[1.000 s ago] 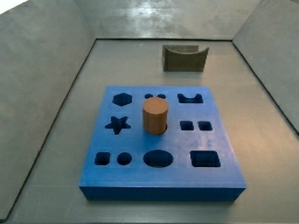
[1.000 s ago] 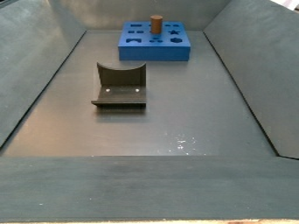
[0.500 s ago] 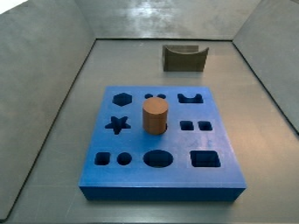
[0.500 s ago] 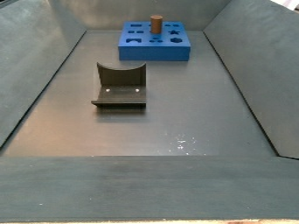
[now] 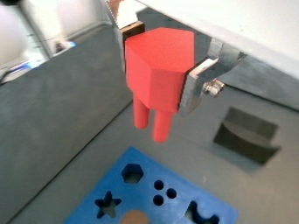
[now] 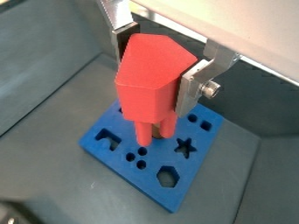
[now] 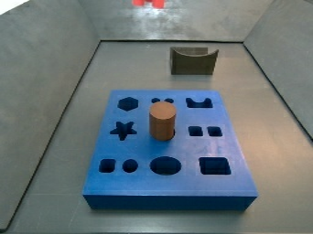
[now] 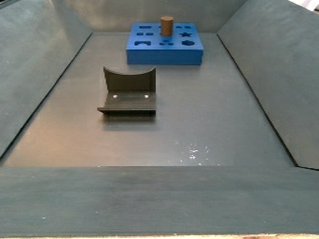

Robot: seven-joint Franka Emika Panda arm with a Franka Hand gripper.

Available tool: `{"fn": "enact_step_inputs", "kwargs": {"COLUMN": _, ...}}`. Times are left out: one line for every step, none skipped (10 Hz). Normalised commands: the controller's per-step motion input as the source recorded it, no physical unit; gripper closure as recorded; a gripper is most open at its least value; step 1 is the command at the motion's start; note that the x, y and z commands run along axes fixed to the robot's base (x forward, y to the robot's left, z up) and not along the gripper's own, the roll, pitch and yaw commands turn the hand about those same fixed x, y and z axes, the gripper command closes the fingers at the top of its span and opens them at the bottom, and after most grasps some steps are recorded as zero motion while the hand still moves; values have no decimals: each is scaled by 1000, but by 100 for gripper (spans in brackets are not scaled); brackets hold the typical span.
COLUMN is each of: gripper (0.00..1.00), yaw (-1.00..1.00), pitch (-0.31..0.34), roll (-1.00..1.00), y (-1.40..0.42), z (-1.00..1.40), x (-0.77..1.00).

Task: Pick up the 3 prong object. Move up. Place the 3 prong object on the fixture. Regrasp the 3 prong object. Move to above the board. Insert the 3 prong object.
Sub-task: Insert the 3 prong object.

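High above the board (image 6: 146, 149), the tool (image 6: 158, 74) is clamped on the 3 prong object (image 6: 149, 77), prongs hanging down; a side view shows only a red scrap of it at the top edge, well clear of the slab. To do this step well, I judge it should line the prongs up over the three small round holes (image 6: 139, 156) beside the brown cylinder (image 7: 162, 122) before descending, keeping the piece upright and well away from the fixture (image 7: 193, 60).
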Motion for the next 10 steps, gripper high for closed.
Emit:
{"fn": "enact_step_inputs", "kwargs": {"gripper": 100, "yaw": -1000, "pitch": -4, "roll": -60, "y": 0, "z": -349, "x": 0}}
{"fn": "enact_step_inputs", "kwargs": {"gripper": 100, "yaw": -946, "pitch": -137, "roll": -107, "y": -40, "z": -480, "x": -37}}
{"fn": "enact_step_inputs", "kwargs": {"gripper": 100, "yaw": -940, "pitch": -141, "roll": -110, "y": -43, "z": -486, "x": -43}}
{"fn": "enact_step_inputs", "kwargs": {"gripper": 100, "yaw": -943, "pitch": -143, "roll": -110, "y": -46, "z": -483, "x": -46}}
{"fn": "enact_step_inputs", "kwargs": {"gripper": 100, "yaw": -943, "pitch": -144, "roll": -110, "y": -46, "z": -480, "x": -46}}
{"fn": "enact_step_inputs", "kwargs": {"gripper": 100, "yaw": -946, "pitch": -144, "roll": -109, "y": -46, "z": -477, "x": -46}}
{"fn": "enact_step_inputs", "kwargs": {"gripper": 100, "yaw": -946, "pitch": -147, "roll": -110, "y": -43, "z": -480, "x": -46}}
{"fn": "enact_step_inputs", "kwargs": {"gripper": 100, "yaw": -946, "pitch": -147, "roll": -109, "y": -43, "z": -477, "x": -49}}
{"fn": "enact_step_inputs", "kwargs": {"gripper": 100, "yaw": -951, "pitch": -140, "roll": -97, "y": -43, "z": -497, "x": -40}}
{"fn": "enact_step_inputs", "kwargs": {"gripper": 100, "yaw": -963, "pitch": -116, "roll": -81, "y": -31, "z": -543, "x": -29}}
